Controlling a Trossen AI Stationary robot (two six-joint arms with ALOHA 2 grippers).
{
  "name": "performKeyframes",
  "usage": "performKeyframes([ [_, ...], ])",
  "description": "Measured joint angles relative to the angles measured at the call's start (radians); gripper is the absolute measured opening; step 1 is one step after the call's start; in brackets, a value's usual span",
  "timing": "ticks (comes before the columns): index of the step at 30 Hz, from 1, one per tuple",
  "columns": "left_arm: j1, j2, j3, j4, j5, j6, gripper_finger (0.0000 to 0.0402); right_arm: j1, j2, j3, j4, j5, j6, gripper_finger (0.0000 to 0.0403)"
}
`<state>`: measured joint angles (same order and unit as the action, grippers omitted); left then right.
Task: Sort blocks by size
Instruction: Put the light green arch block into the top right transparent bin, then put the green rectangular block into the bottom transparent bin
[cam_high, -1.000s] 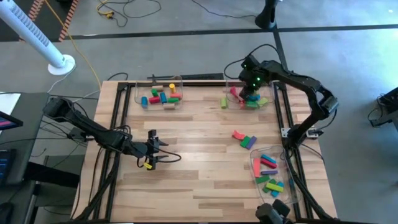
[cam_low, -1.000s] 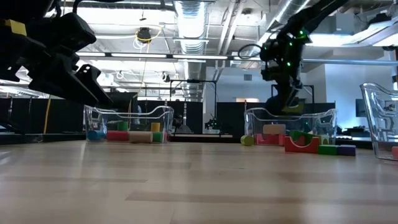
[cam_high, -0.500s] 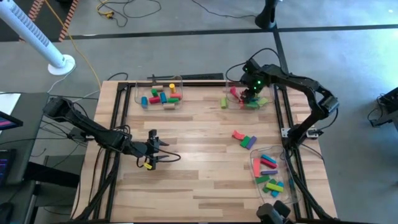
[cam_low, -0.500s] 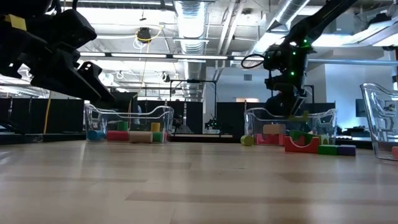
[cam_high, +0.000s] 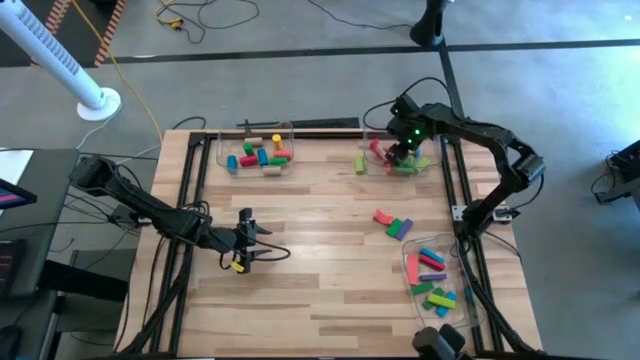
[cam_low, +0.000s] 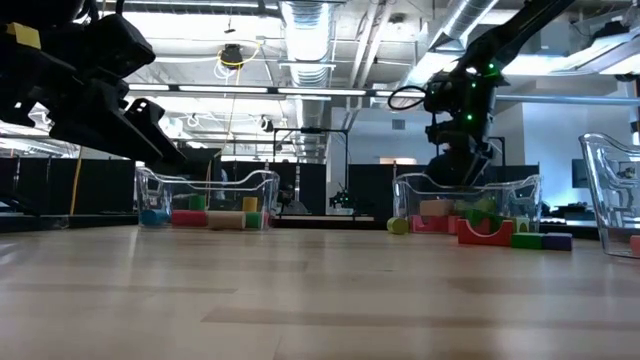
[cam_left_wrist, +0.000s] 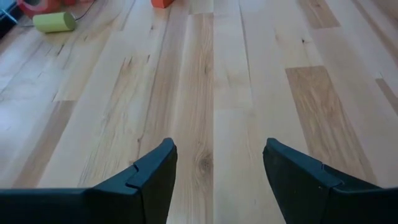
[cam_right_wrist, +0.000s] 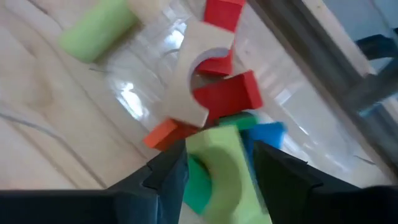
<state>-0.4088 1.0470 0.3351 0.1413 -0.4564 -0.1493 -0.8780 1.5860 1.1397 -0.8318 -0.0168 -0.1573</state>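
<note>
Green arch block (cam_right_wrist: 225, 165) sits between right gripper (cam_high: 400, 153) fingers above far tray (cam_high: 378, 137).
Left gripper (cam_high: 262, 243): fingers wide, empty, over table (cam_high: 320, 250).

I can read no text, label, brand, number or sign anywhere from my cameras, on the tabletop or beyond it.

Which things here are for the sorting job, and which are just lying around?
For the job:
- loose blocks on the table
- light green block between the right gripper jaws
- sorted blocks in a tray

Just lying about:
- white fan on the floor
- yellow cable
</note>
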Motion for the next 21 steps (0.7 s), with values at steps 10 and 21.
performKeyframes([
  [10, 0.000, 0.000, 0.000, 0.000, 0.000, 0.026, 0.0229, 0.014, -0.014, 0.000, 0.006, -0.038, 0.012, 0.0232],
  [21, 0.000, 0.000, 0.000, 0.043, 0.000, 0.086, 0.0229, 0.080, -0.175, 0.000, 0.005, -0.037, 0.061, 0.0229],
])
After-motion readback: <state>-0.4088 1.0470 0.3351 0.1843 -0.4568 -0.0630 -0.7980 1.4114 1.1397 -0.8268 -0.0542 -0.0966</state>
